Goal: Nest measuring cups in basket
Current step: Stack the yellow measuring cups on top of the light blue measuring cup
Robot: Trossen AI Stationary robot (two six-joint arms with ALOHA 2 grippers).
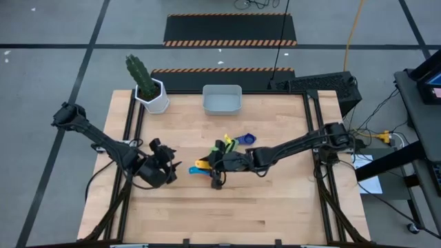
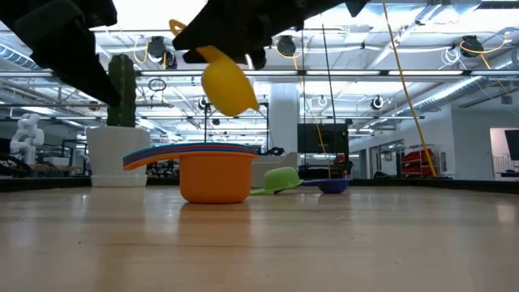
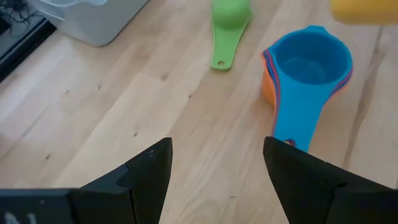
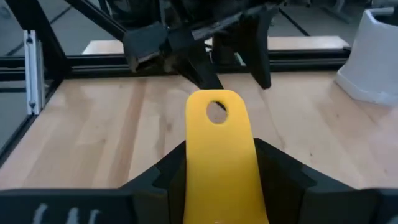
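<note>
Wooden tabletop (image 1: 275, 207): right gripper (image 4: 217, 165), clamping the yellow cup (image 2: 229, 88) by its handle (left gripper (image 3: 214, 168) idle, spread), should centre it over the nested stack (image 2: 212, 170) before lowering.

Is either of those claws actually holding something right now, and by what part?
Yes. The right gripper holds the yellow measuring cup by its flat handle. The left gripper is open and empty.

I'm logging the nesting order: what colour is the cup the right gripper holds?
Yellow. The right gripper holds the yellow cup by its handle, clearest in the right wrist view.
</note>
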